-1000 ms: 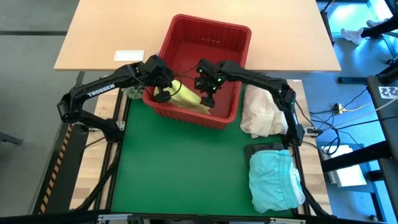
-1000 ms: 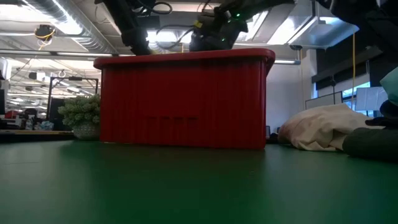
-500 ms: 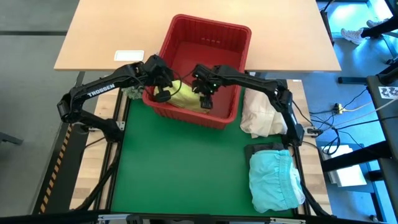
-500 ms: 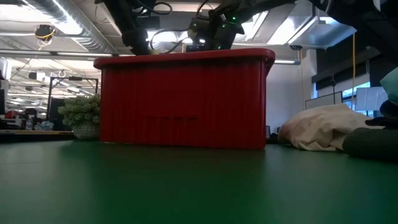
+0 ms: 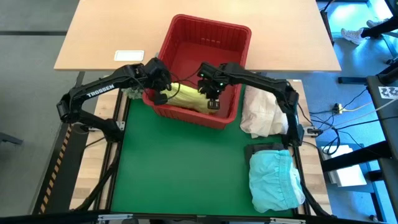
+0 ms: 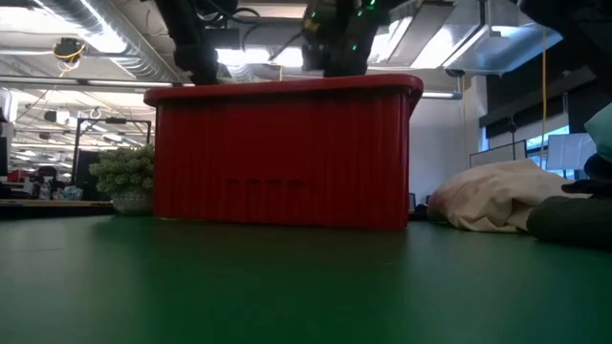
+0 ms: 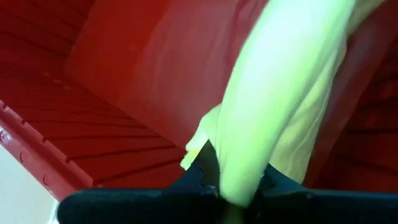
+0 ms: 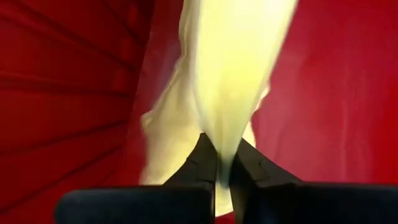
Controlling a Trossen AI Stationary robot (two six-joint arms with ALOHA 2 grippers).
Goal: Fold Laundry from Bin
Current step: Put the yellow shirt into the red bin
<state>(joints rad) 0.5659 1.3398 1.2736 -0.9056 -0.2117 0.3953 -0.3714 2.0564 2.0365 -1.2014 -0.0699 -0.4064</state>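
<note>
Left pincer point(image 5: 163, 94): clamped on the yellow garment point(image 5: 184, 98), at the left end, inside the red bin point(image 5: 239, 31).
Garment: stretched across the bin's near side between both pincers.
Right pincer point(image 5: 212, 102): pinching the garment's right end.
Lift advice: best raised level, both ends together, clear of the rim, then over to the green surface point(image 5: 180, 168).
Writing: "TROSSEN" on the left arm point(image 5: 99, 90).

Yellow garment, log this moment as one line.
left end effector: shut on yellow garment | right end effector: same | bin: holds it
</note>
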